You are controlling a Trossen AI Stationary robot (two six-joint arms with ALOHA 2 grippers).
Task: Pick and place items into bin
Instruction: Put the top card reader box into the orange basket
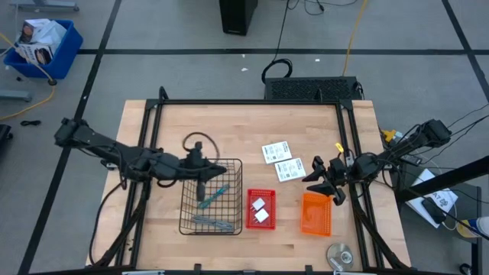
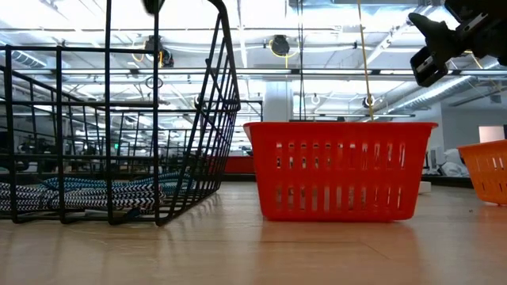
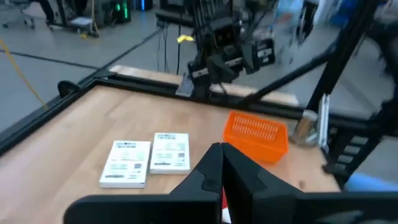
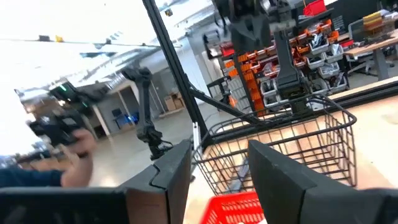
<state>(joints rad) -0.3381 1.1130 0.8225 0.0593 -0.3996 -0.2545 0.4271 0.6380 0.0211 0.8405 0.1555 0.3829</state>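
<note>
Right pincer of mine hangs half open, holding nothing, just right of two flat white cards with green print on the wooden counter. I'd grab one next.

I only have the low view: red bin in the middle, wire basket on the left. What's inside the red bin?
Observer: Two small white blocks lie in the red bin.
Operator: Anything lying loose on the table?
Observer: Two white cards with green print lie flat, beyond the red bin and the orange bin.
Operator: Where are the grippers?
Observer: The left gripper is shut above the wire basket. The right gripper is open, at the orange bin's far edge.
</note>
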